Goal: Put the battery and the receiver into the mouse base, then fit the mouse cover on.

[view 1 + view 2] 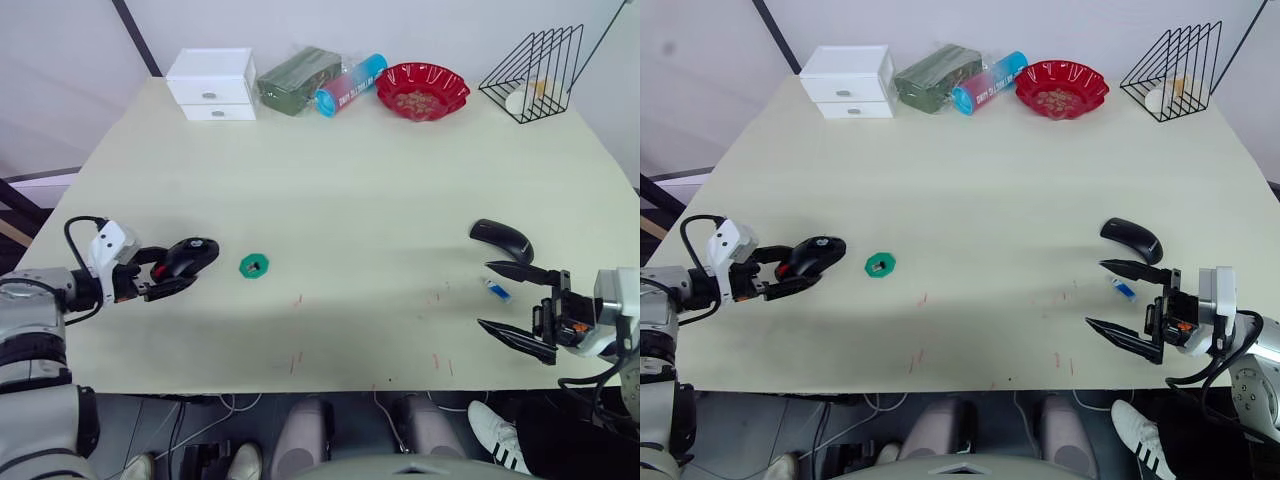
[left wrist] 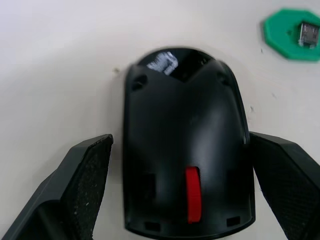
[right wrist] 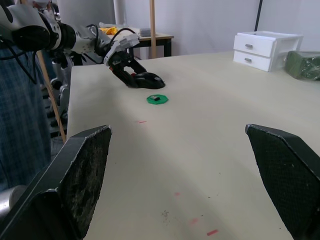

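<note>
The right gripper (image 1: 520, 305) hovers low at the near right edge of the worktop (image 1: 350, 180), jaws spread wide and empty, fingers pointing left. The battery (image 1: 497, 290) shows just on the near side of the far finger, close to its tip and within the gap between the jaws as seen from above; its long axis runs slantwise, near-right to far-left. So the right arm is plainly the nearer one for it, and the jaws still need to come down to it. Just past the battery sits the cover (image 1: 502, 238), apart from it. On the near left, the left gripper (image 1: 178, 272) has its jaws open on either side of the base (image 1: 189, 255), long axis in line with the fingers; whether the pads touch it I cannot tell. Just right of the base, the receiver (image 2: 308, 34) rests on a green disc (image 1: 254, 266).
</note>
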You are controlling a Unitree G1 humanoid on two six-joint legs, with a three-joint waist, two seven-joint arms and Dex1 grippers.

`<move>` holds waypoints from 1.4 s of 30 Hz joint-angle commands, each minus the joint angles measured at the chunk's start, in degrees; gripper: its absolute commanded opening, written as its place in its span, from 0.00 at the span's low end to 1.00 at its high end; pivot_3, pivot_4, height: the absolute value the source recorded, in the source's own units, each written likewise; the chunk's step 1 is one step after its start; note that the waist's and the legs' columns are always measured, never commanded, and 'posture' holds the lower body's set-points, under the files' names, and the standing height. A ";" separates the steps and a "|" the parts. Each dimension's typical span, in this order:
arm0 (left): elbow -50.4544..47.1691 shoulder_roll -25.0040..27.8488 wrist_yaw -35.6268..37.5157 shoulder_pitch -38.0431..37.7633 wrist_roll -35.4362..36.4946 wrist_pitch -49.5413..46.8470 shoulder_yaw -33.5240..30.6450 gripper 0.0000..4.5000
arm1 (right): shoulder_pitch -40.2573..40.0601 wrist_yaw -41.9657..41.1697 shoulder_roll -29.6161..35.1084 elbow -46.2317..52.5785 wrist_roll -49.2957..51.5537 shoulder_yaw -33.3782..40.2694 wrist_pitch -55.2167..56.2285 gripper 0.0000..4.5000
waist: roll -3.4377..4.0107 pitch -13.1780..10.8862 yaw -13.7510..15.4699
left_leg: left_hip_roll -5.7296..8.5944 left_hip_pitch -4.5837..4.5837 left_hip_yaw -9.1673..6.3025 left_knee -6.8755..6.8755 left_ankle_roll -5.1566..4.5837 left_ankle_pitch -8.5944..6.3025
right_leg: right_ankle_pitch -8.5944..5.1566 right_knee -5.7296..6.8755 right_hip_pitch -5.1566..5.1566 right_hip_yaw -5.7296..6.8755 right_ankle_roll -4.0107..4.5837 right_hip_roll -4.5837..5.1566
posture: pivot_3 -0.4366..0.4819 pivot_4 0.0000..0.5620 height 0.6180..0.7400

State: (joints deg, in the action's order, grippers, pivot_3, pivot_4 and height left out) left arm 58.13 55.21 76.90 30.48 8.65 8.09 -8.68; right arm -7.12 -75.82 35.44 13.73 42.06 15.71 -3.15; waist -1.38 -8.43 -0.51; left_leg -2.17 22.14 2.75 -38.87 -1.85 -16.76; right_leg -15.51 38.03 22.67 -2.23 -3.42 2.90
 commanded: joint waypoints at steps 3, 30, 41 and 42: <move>2.60 -0.59 0.11 4.61 -1.82 1.24 1.26 0.99 | 1.02 -0.40 0.92 1.71 0.97 0.71 -0.42 1.00 | 0.00 0.00 0.17 | -0.01 0.14 -0.04 -0.23 0.00 0.00 | 0.02 0.05 0.00 0.11 -0.03 -0.03 | 0.48 0.27 1.00; 2.27 0.19 2.10 4.47 -0.82 1.40 0.83 0.66 | 1.55 -3.79 0.28 0.01 0.51 0.52 2.04 1.00 | 0.01 0.00 -0.17 | -0.02 0.11 -0.06 -0.30 -0.01 0.00 | 0.04 0.15 0.02 0.05 -0.05 -0.02 | 0.48 0.27 1.00; -30.34 1.18 11.97 1.24 5.36 -9.66 3.92 0.66 | 1.63 -5.41 -0.82 -2.89 -1.29 -0.36 4.74 1.00 | 0.03 -0.03 0.40 | -0.04 0.40 -0.18 -0.47 0.00 0.00 | 0.04 0.09 0.08 0.26 -0.05 -0.01 | 0.48 0.27 1.00; -37.33 0.31 10.77 0.46 6.71 -14.65 5.15 0.66 | 1.80 -5.58 -0.93 -3.21 -1.44 -0.59 4.96 1.00 | 0.03 -0.03 0.41 | -0.05 0.41 -0.20 -0.47 0.00 0.00 | 0.04 0.09 0.08 0.26 -0.05 -0.01 | 0.48 0.27 1.00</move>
State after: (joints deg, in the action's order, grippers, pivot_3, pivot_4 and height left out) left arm 35.95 56.00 88.07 32.07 11.71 2.81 -5.79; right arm -5.88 -80.83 34.77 10.27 40.59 15.33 0.42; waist -1.35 -8.46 -0.10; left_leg -2.21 22.55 2.54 -39.34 -1.86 -16.76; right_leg -15.48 38.12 22.74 -1.97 -3.47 2.89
